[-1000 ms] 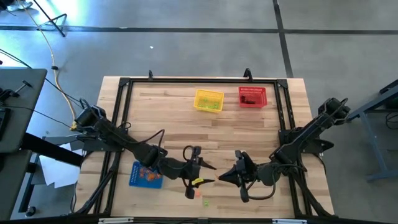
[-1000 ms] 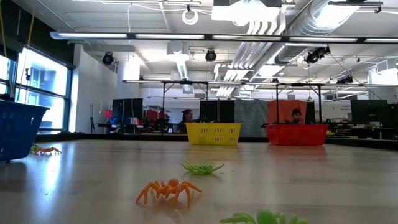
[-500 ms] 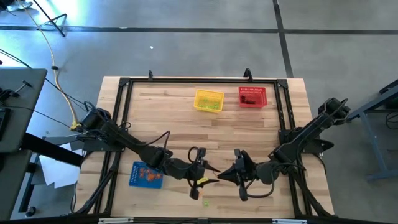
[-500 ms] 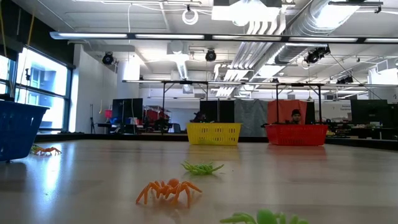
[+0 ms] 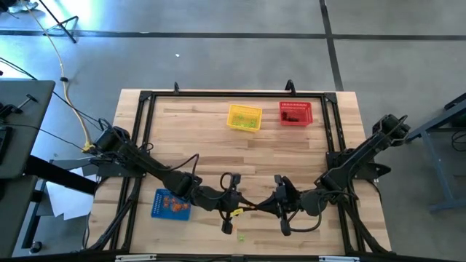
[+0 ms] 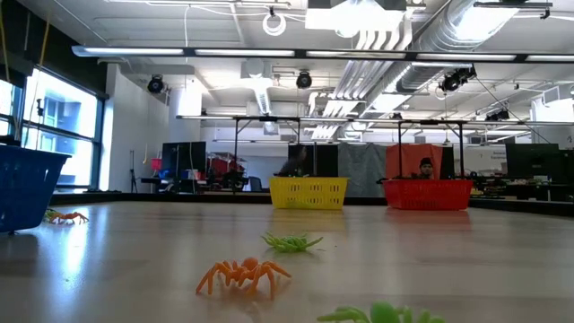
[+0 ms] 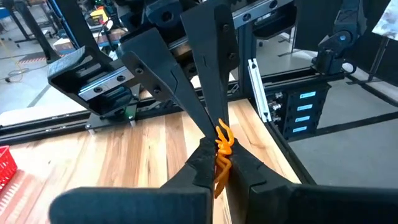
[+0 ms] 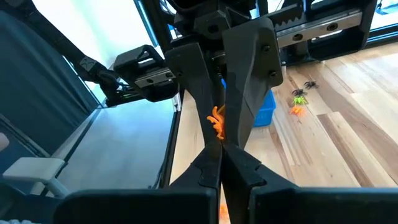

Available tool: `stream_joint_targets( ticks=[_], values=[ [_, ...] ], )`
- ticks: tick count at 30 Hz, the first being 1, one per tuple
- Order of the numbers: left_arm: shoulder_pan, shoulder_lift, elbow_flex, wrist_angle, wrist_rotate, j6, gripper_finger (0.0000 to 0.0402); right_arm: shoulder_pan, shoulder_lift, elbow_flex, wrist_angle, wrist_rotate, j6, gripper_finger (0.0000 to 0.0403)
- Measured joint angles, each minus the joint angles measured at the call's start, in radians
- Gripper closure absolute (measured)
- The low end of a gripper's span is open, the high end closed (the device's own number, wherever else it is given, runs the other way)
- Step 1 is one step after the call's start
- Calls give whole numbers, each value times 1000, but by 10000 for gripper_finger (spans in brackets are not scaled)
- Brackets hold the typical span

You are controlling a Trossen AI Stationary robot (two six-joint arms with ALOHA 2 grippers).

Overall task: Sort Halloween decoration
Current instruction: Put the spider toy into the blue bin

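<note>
Both my grippers meet tip to tip above the table's [image 5: 291, 156] near edge. My left gripper [image 7: 219, 163] is clamped on an orange trinket [image 7: 222, 144]; my right gripper [image 8: 219, 146] pinches the same piece from the other side. Handover in hand, as I judge it.

Risk: both holds are at the tips on a thin, leggy thing. If one side pulls before the other lets go, a leg could tear or the piece could flick away.

More trinkets lie loose: an orange spider [image 6: 243, 273] and a green one [image 6: 291, 241]. Blue basket [image 5: 170, 204] sits near my left arm; yellow basket [image 5: 244, 117] and red basket [image 5: 295, 113] are well away.
</note>
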Motion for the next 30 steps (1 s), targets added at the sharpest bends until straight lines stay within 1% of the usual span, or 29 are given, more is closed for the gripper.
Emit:
stream_joint_targets(
  ticks=[4,7,10,14,18,21,25,28,30],
  values=[
    [-1,0,0,-2,-2,-11,400,0,0,0,1,-1,2,375],
    [-9,0,1,-4,-9,-11,401,0,0,0,2,-6,2,344],
    [-15,2,20,-39,-16,-11,401,1,0,0,6,-10,2,313],
    [-19,2,57,-129,-55,-34,401,1,0,0,7,-6,1,280],
    [-19,-2,99,-247,-77,-82,401,8,0,0,1,-3,-5,270],
    [-27,-2,134,-373,-77,-139,401,15,-3,0,-14,-6,0,269],
    [-51,-3,212,-558,-97,-231,401,13,-32,0,-88,6,4,269],
    [-83,-3,272,-768,-82,-371,401,13,-63,0,-183,19,66,269],
    [-108,-3,318,-958,-59,-527,401,14,-81,0,-250,18,129,269]
  ],
)
